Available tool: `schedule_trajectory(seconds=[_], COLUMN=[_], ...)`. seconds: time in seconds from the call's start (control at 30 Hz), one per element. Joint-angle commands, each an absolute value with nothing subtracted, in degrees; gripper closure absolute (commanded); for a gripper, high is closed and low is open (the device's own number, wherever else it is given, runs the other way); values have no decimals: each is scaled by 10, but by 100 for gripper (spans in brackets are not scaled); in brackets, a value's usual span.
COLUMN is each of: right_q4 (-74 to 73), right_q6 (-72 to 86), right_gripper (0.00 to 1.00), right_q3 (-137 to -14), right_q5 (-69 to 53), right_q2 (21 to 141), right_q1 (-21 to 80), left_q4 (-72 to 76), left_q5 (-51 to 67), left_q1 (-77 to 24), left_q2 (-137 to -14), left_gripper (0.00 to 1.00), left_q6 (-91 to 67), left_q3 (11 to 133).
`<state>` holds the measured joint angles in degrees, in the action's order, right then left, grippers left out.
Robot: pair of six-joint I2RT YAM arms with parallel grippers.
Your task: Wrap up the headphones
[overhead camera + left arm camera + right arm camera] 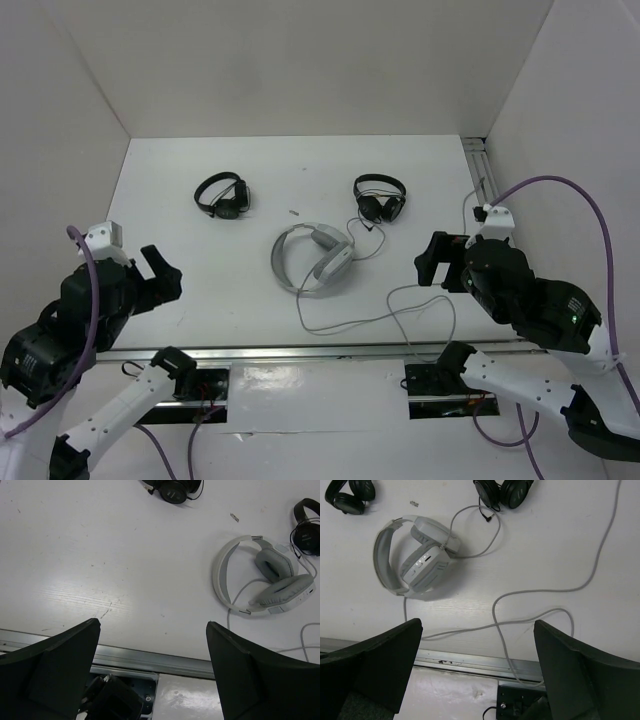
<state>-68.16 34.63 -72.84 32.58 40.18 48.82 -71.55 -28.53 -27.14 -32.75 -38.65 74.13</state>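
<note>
1. Closest to the lens are the two arms, bolted side by side at the near edge, one on each side. That makes two grippers. The left gripper (160, 277) hangs over the left side of the table (200, 300) and the right gripper (428, 260) over the right side.
2. Both sets of fingers are spread wide with nothing between them. The two wrist views show the tabletop and its metal edge in the gap, and the right one also shows the grey cable lying there.
3. I count three sets of headphones in total, one white and two black.
4. The white headphones (332, 265) lie flat around the middle of the table, roughly between the two grippers and touching neither. The band curves round on the left and both earcups sit together on the right.
5. One long grey cable (547, 591) trails from the white set towards the near edge. It snakes loosely across the table in front of the right gripper, then runs off to the right. It isn't wound around anything.
6. The left black headphones (224, 195) sit further back on the left, well apart from the white set.
7. The right black headphones (381, 198) sit further back on the right, near the white set.
8. One tiny dark speck (294, 212) lies between the black pairs. It's too small to tell what it is.
</note>
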Motion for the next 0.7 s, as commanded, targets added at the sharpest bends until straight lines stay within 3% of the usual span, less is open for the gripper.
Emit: schedule_trajectory(seconds=[0.0,0.23,0.5,0.67], right_q4=[-653,-637,-577,-563], right_q6=[344,338,317,306], right_gripper=[0,0,0,0], right_q3=[-724,-719,-682,-675], right_q5=[333,328,246,195], right_q2=[397,408,408,408], right_q1=[487,487,487,487], left_q4=[-663,-584,-347,-245], left_q5=[-251,-158,31,-6], left_q1=[-269,-269,-269,-274], left_q2=[-307,-329,-456,-590], left_gripper=[0,0,0,0], left_q6=[-354,-349,-409,-395], left_q3=[725,686,567,534])
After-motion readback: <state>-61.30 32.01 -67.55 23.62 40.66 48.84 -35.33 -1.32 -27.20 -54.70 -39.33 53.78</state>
